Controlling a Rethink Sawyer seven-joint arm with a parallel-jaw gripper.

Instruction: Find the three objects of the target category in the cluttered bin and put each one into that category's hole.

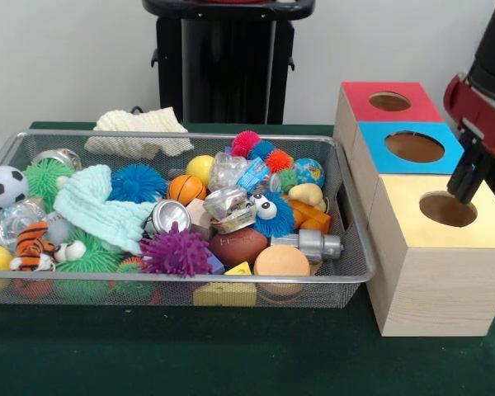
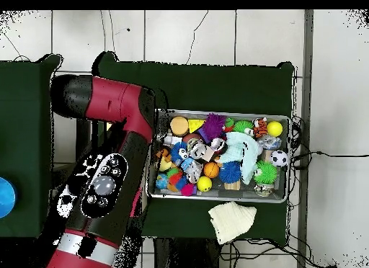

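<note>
Gripper [image 1: 466, 183]: dark tip just over the hole [image 1: 447, 209]; it is closed.
Arm [image 2: 108, 171]: red and black, comes down at the front view's right edge; overhead, it covers the boxes beside the bin [image 1: 351, 247].
Hole: round, dark, in the yellow-topped box [image 1: 433, 264].
Rope toys: none can be picked out in the clutter.
Bin: full of balls and toys; cloth [image 1: 140, 132] lies on the table behind its far rim.
</note>
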